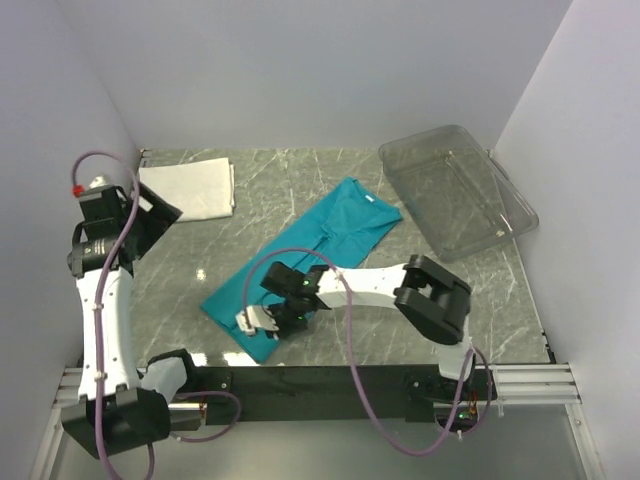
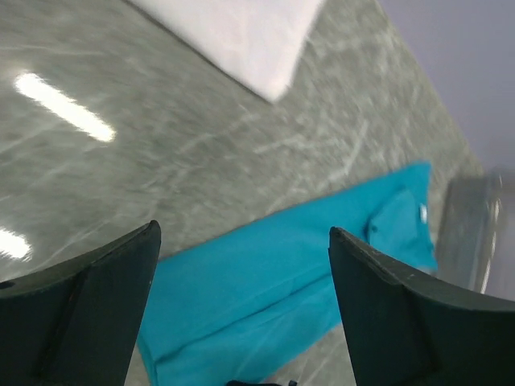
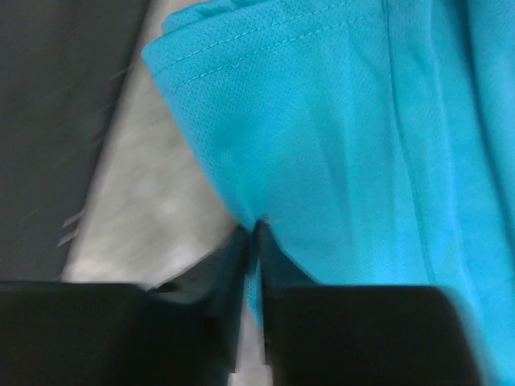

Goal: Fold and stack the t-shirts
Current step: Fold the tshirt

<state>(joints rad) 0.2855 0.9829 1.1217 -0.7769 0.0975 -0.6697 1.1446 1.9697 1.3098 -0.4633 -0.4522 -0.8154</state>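
Now, right gripper (image 3: 256, 233): jaws pinching teal t-shirt (image 1: 335, 232) at its near end
left gripper (image 2: 241, 237): jaws spread, above tabletop (image 1: 300, 175)
teal t-shirt: diagonal, mid-tabletop
white t-shirt (image 1: 195, 188): folded, far-left corner

Teal t-shirt (image 1: 345, 228) is matt mesh cloth; table (image 1: 285, 180) glossy marbled; tray (image 1: 460, 195) clear plastic.

Spread fingers (image 2: 80, 310), teal t-shirt (image 2: 282, 277), white t-shirt (image 2: 241, 36)
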